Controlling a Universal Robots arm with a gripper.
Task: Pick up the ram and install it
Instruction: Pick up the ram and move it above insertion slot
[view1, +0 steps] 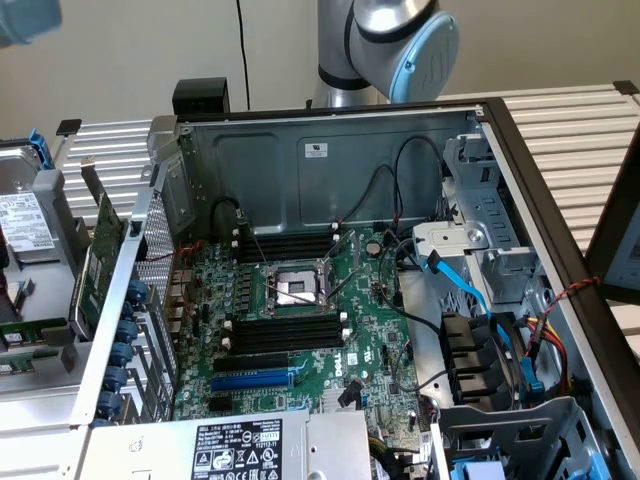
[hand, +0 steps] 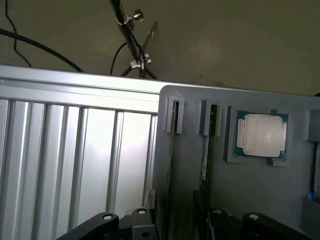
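Note:
In the wrist view two ram sticks stand on edge in the slots of a grey holder tray (hand: 260, 190): one ram (hand: 170, 150) and a second ram (hand: 205, 150) with a white label showing. My gripper (hand: 177, 226) hovers over them, open, its black fingers (hand: 107, 222) spread to either side with nothing between them. In the exterior view the open computer case (view1: 330, 150) shows the motherboard (view1: 370, 330) with its long black memory slots (view1: 285, 330), and a further row of slots (view1: 290, 245) behind the processor socket (view1: 295, 288). The arm's elbow (view1: 400, 40) rises behind the case.
A processor chip (hand: 261, 136) sits in a pocket of the same tray. A ribbed metal table (hand: 75, 160) lies beside the tray. A green expansion card (view1: 95, 270) leans at the case's side on the exterior view's left, near a hard drive (view1: 25, 225). Cables and drive bays (view1: 490, 330) crowd the exterior view's right.

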